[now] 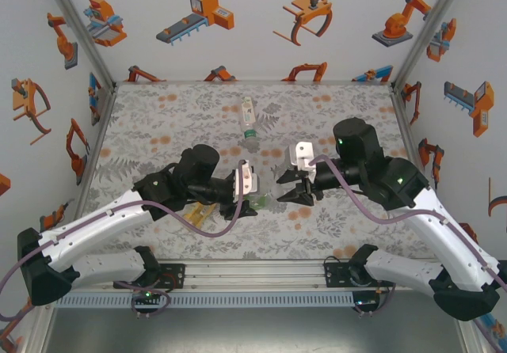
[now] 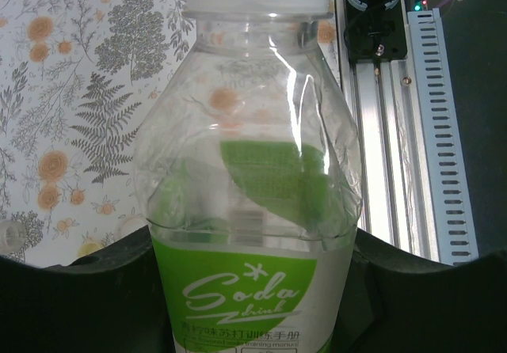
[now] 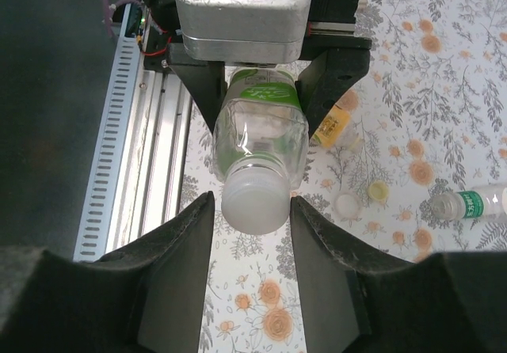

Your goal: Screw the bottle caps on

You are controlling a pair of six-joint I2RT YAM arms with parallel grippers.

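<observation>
My left gripper (image 2: 253,290) is shut on the short green bottle (image 2: 253,171), gripping its labelled body and holding it off the table on its side. A whitish cap (image 3: 255,204) sits on its neck, pointing at my right gripper (image 3: 252,201). The right jaws stand either side of that cap, a thin gap showing on one side. From above, the two grippers (image 1: 247,203) (image 1: 283,195) meet near the table's front middle. Two loose caps, one white (image 3: 347,204) and one yellow (image 3: 378,191), lie on the floral surface.
A clear bottle with green neck (image 1: 249,119) lies on its side at the back middle. An orange-yellow bottle (image 1: 202,210) lies partly under the left arm. The aluminium rail (image 3: 146,171) runs along the table's near edge, in front of the held bottle.
</observation>
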